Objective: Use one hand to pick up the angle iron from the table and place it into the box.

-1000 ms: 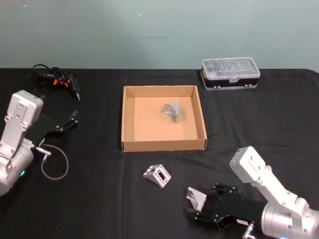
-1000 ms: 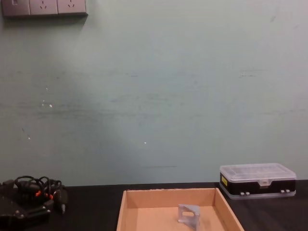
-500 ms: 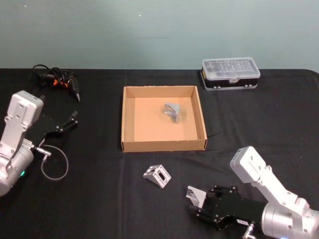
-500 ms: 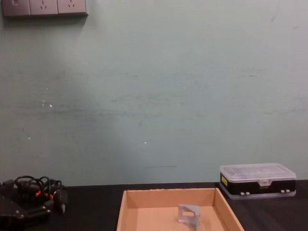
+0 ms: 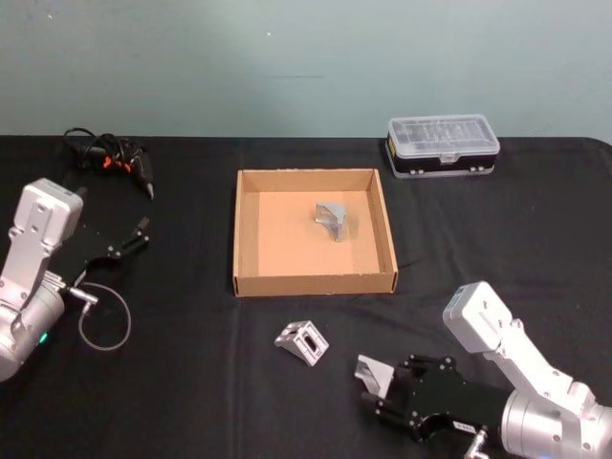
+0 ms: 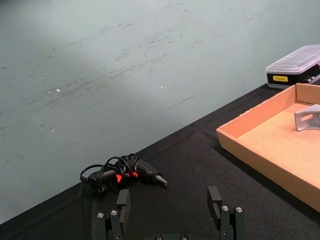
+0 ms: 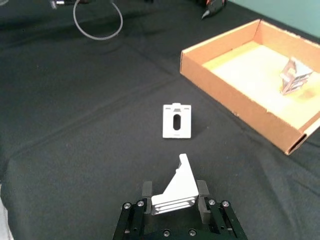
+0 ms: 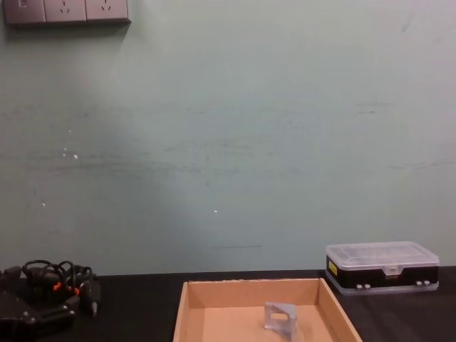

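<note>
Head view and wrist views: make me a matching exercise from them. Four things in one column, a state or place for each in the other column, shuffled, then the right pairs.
Things
1. left gripper
2. right gripper
3. box
4. plastic case

States
A. shut on an angle iron
B. clear lid closed, at the table's far edge
C. a second angle iron stands inside it
D. open, holding nothing

Pairs: 1-D, 2-A, 3-C, 4-B
</note>
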Robot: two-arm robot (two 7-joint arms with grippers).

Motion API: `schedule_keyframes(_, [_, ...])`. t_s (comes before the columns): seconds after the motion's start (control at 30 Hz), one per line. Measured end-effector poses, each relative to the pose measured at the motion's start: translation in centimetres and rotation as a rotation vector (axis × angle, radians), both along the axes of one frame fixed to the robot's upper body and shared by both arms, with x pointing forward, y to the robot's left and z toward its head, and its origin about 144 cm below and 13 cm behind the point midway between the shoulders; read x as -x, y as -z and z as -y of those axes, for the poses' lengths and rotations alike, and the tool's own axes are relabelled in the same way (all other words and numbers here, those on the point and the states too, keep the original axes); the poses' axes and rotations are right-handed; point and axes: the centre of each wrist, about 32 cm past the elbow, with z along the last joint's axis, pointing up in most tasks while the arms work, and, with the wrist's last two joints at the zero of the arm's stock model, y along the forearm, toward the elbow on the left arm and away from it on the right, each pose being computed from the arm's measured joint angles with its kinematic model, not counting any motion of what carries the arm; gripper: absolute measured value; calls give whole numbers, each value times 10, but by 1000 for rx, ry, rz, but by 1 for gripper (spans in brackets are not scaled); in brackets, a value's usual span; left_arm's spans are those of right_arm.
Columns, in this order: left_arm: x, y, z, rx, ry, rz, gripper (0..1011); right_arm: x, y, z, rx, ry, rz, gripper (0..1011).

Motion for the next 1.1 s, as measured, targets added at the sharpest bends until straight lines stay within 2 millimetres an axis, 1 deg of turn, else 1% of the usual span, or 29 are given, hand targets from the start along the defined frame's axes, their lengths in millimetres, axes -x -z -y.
schedule_keyframes(0.2, [0, 0, 0, 0, 0, 0, 1011, -2, -5, -2, -12, 7, 29, 530])
schedule_keyframes(0.33, [0, 0, 0, 0, 0, 0, 1011, -9, -12, -5, -27, 14, 58, 530])
schedule_keyframes(0.4, [0, 0, 0, 0, 0, 0, 1012, -15, -19, -8, -39, 16, 76, 530])
schedule_keyframes(0.43, [0, 0, 0, 0, 0, 0, 1011, -15, -19, -8, -39, 16, 76, 530])
schedule_keyframes(0.5, [0, 0, 0, 0, 0, 0, 1011, -27, -28, -13, -50, 11, 102, 530])
schedule_keyframes(0.63, [0, 0, 0, 0, 0, 0, 1011, -41, -36, -18, -53, 9, 123, 530])
schedule_keyframes(0.67, [0, 0, 0, 0, 0, 0, 1011, -49, -39, -21, -55, 10, 130, 530])
schedule_keyframes(0.73, [0, 0, 0, 0, 0, 0, 1011, -57, -41, -23, -58, 12, 130, 530])
schedule_keyframes(0.77, [0, 0, 0, 0, 0, 0, 1011, -65, -42, -26, -63, 16, 130, 530])
schedule_keyframes(0.83, [0, 0, 0, 0, 0, 0, 1011, -73, -43, -29, -67, 21, 129, 530])
schedule_keyframes(0.87, [0, 0, 0, 0, 0, 0, 1011, -81, -44, -33, -72, 26, 129, 530])
schedule_keyframes(0.93, [0, 0, 0, 0, 0, 0, 1011, -89, -43, -35, -74, 33, 127, 530])
schedule_keyframes(0.97, [0, 0, 0, 0, 0, 0, 1011, -97, -43, -39, -74, 40, 127, 530])
schedule_keyframes(1.07, [0, 0, 0, 0, 0, 0, 1011, -108, -41, -45, -73, 54, 125, 530])
schedule_keyframes(1.1, [0, 0, 0, 0, 0, 0, 1011, -115, -40, -48, -70, 64, 123, 530])
